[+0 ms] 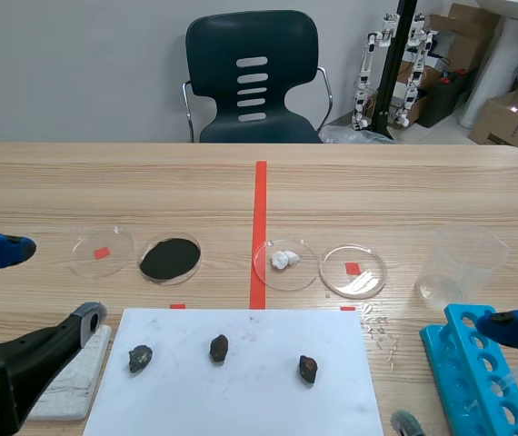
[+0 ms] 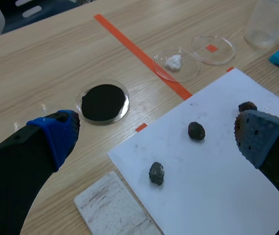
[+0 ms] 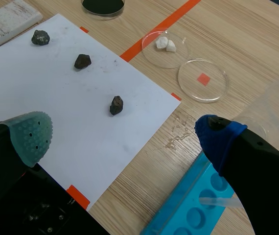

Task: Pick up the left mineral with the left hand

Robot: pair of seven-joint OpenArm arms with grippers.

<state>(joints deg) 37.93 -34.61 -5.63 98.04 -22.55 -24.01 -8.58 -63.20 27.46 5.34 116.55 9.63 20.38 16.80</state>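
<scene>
Three dark minerals lie in a row on a white sheet [image 1: 241, 372]: the left mineral [image 1: 140, 358], the middle one [image 1: 219, 348] and the right one [image 1: 308, 369]. My left gripper [image 1: 50, 283] hovers open over the table's left side, up and to the left of the left mineral, holding nothing. From the left wrist, the left mineral [image 2: 156, 173] lies below the open left gripper [image 2: 156, 142], the middle mineral [image 2: 196, 130] beyond it. My right gripper [image 3: 125, 137] stands open above the sheet's near right corner, with the right mineral [image 3: 116, 105] ahead of it.
Behind the sheet stand a dish of black powder [image 1: 170, 259], an empty dish [image 1: 102, 252], a dish with white lumps [image 1: 285, 262] and another empty dish [image 1: 353, 270]. A clear beaker [image 1: 459, 263], a blue tube rack [image 1: 477, 381] and a white plate [image 1: 73, 372] flank the sheet.
</scene>
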